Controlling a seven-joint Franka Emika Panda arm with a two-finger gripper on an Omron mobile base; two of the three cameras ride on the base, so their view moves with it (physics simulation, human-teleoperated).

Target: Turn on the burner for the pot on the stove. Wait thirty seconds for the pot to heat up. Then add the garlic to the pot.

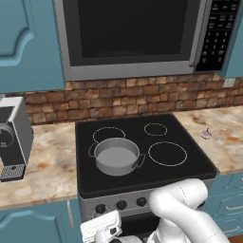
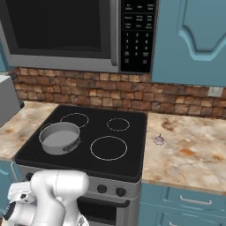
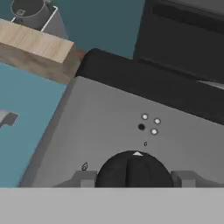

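Note:
The grey pot (image 1: 116, 155) (image 2: 59, 137) sits on the front left ring of the stove (image 1: 190, 166) (image 2: 128, 150), whose top is black glass. On the counter right of the stove lies the small pale garlic (image 1: 206, 134) (image 2: 159, 140). My gripper (image 3: 133, 178) is low at the stove's silver front, at the leftmost black knob (image 3: 133, 171). Its two fingers (image 3: 85, 178) press against the knob's left and right sides. The knob's white pointer faces a small mark on the panel. In the left base view my white hand (image 1: 100, 228) hangs just below the knob row.
More black knobs (image 1: 121, 205) (image 2: 120, 192) line the stove front. A microwave (image 1: 133, 33) (image 2: 66, 31) hangs above the stove. A coffee machine (image 1: 12, 137) stands on the left counter. Teal cabinet fronts (image 2: 190, 203) flank the range.

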